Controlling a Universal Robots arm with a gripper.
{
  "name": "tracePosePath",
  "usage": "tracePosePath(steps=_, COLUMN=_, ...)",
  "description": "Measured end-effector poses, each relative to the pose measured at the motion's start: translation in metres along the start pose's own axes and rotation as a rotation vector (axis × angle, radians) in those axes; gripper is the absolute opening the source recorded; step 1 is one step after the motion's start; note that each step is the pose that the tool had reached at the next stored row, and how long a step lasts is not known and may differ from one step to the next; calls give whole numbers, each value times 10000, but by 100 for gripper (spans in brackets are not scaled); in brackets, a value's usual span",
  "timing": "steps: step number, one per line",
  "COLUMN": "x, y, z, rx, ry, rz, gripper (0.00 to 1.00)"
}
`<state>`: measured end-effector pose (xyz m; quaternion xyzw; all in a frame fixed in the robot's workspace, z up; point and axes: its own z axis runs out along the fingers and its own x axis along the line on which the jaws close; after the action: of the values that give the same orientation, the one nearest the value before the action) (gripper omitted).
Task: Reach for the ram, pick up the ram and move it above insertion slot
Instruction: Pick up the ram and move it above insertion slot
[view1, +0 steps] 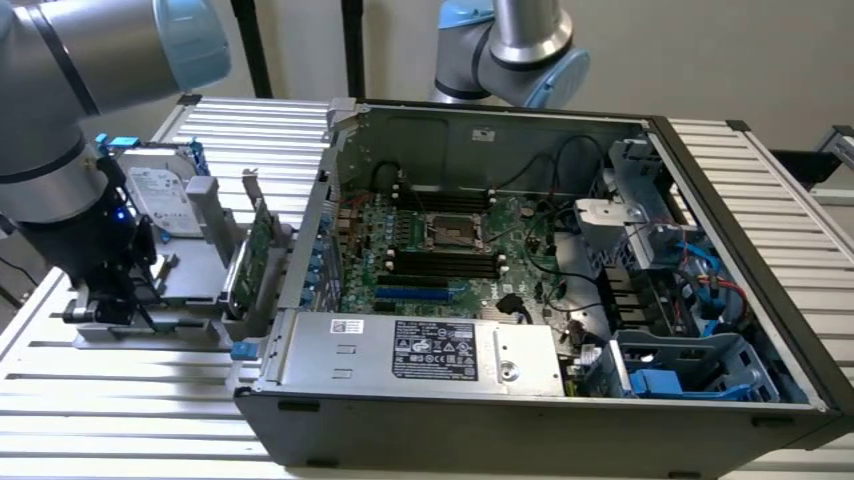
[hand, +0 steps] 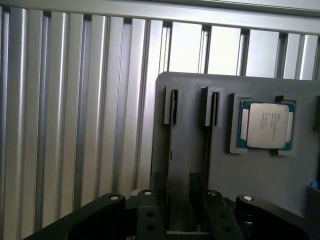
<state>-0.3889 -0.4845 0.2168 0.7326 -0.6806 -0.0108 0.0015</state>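
**Over the parts holder: claw open, ram in the gap**

On the grey holder (hand: 190, 150) just beside the computer case (view1: 534, 410), at the exterior view's left, I have the claw (hand: 176, 181) low over the parts. Its fingers (hand: 156, 192) stand apart and, as far as I can judge, grip nothing. The ram (hand: 173, 107) stands on edge in the holder, so from the wrist I see it as a thin dark line. Its long axis runs straight away from the claw, in line with the gap between the fingers. It appears to pass between them, close to one finger's inner face; I cannot tell if it touches. A second stick (hand: 215, 107) lies parallel just beside it, outside the gap, with a processor chip (hand: 265, 125) beyond. The memory slots (view1: 441, 262) lie well apart, inside the case, toward the exterior view's right.
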Motion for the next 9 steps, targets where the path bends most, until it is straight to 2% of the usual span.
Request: tracePosePath(steps=9, x=12, y=7, z=149, rx=-1, ry=0, rz=44, gripper=36)
